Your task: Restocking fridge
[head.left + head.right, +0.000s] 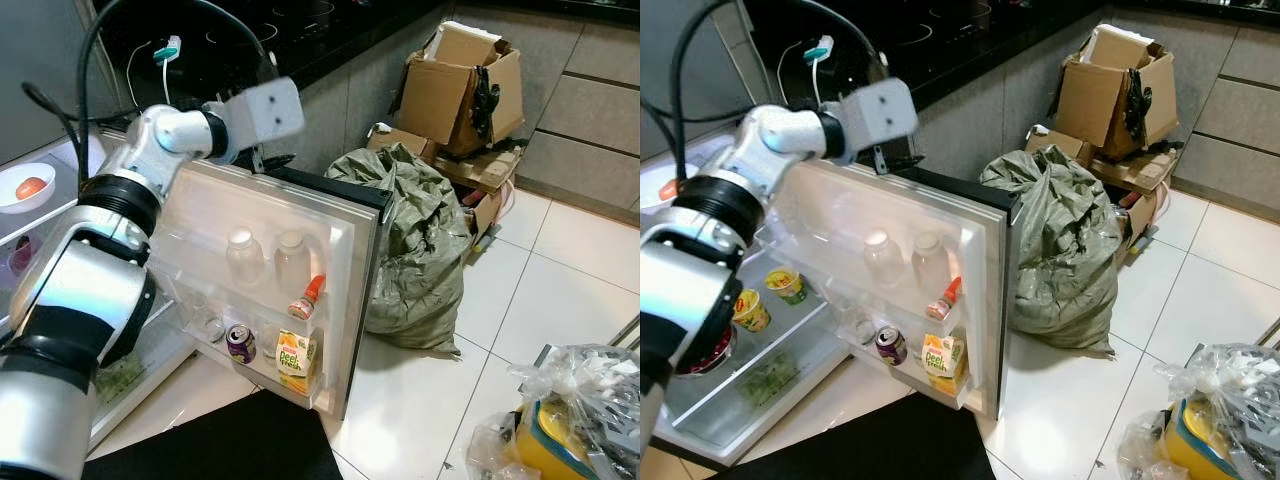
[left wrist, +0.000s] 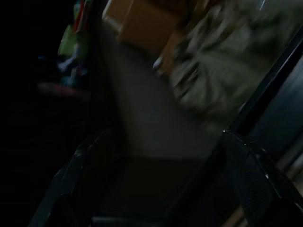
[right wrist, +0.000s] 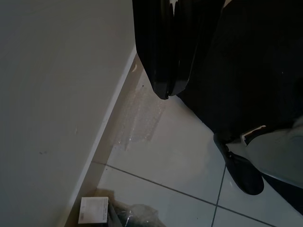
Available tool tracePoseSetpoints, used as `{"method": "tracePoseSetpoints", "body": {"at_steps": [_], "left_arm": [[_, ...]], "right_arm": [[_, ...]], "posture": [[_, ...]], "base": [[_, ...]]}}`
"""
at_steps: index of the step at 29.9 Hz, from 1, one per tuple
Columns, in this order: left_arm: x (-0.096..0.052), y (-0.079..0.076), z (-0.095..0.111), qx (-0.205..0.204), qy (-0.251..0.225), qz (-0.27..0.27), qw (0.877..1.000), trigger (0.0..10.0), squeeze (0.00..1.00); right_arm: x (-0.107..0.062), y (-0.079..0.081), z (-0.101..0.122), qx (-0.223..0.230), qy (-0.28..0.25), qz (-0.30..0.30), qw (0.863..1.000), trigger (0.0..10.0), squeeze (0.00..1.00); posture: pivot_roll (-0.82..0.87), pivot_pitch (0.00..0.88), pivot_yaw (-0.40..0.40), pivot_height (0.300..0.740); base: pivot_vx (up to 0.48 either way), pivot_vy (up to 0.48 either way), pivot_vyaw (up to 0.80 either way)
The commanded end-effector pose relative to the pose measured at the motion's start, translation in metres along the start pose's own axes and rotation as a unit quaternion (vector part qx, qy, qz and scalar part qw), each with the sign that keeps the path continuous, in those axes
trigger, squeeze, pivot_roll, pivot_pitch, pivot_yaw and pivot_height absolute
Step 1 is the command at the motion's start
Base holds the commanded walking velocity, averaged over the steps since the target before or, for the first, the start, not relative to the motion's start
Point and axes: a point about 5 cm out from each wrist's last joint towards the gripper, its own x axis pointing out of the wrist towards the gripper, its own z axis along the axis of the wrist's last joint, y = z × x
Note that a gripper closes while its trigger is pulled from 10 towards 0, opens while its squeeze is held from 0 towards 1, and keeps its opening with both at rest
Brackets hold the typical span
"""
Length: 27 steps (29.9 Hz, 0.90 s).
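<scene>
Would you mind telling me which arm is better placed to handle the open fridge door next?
Left. The left hand is at the top edge of the fridge door, while the right hand hangs down over the floor tiles.

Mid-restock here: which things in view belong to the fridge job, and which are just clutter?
Job:
fridge door, standing open, with the left pincer near its top edge
juice carton
soda can
two clear bottles
yellow cups

Clutter:
green sack
cardboard boxes
plastic bags
</scene>
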Motion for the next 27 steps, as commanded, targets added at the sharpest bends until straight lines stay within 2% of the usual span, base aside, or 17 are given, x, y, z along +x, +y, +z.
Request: {"method": "tracePoseSetpoints", "body": {"at_steps": [1, 3, 7, 10, 11, 16, 18, 23, 27], "left_arm": [[0.006, -0.001, 0.007, 0.03, -0.001, 0.003, 1.0, 10.0, 0.0], [0.006, -0.002, 0.007, 0.033, 0.0, 0.005, 0.999, 10.0, 0.0], [0.01, -0.006, 0.007, 0.069, 0.012, 0.01, 0.997, 10.0, 0.0], [0.009, -0.027, -0.001, 0.092, 0.013, -0.074, 0.993, 10.0, 0.0], [0.006, -0.035, -0.007, 0.085, 0.014, -0.117, 0.989, 10.0, 0.0], [0.0, -0.041, -0.014, 0.067, 0.019, -0.168, 0.983, 10.0, 0.0], [-0.006, -0.044, -0.021, 0.058, 0.029, -0.212, 0.975, 10.0, 0.0], [-0.012, -0.045, -0.024, 0.048, 0.029, -0.243, 0.968, 10.0, 0.0], [-0.02, -0.047, -0.029, 0.034, 0.029, -0.289, 0.956, 10.0, 0.0]], "right_arm": [[-0.001, 0.001, -0.011, 0.013, 0.014, 0.0, 1.0, 10.0, 0.0], [-0.001, 0.001, -0.011, 0.013, 0.014, -0.001, 1.0, 10.0, 0.0], [-0.002, 0.001, -0.013, 0.015, 0.016, -0.001, 1.0, 10.0, 0.0], [-0.002, 0.0, -0.014, 0.019, 0.018, -0.002, 1.0, 10.0, 0.0], [-0.002, 0.0, -0.014, 0.021, 0.017, -0.003, 1.0, 10.0, 0.0], [-0.001, 0.001, -0.012, 0.021, 0.015, -0.003, 1.0, 10.0, 0.0], [-0.001, 0.002, -0.01, 0.02, 0.013, -0.001, 1.0, 10.0, 0.0], [-0.001, 0.002, -0.009, 0.02, 0.012, -0.001, 1.0, 10.0, 0.0], [-0.001, 0.002, -0.008, 0.019, 0.011, 0.0, 1.0, 10.0, 0.0]], "posture": [[-0.19, 0.07, 0.054, 0.74], [-0.19, 0.07, 0.054, 0.74], [-0.2, 0.076, 0.059, 0.74], [-0.2, 0.078, 0.06, 0.74], [-0.2, 0.077, 0.06, 0.74], [-0.2, 0.074, 0.057, 0.74], [-0.19, 0.073, 0.054, 0.74], [-0.19, 0.072, 0.051, 0.74], [-0.19, 0.07, 0.051, 0.74]], "base": [[0.0, 0.0, 0.0], [0.0, 0.0, 0.0], [0.0, 0.0, 0.0], [0.0, 0.0, 0.0], [0.0, 0.0, 0.0], [0.0, 0.0, 0.0], [0.0, 0.0, 0.0], [0.0, 0.0, 0.0], [0.0, 0.0, 0.0]]}}
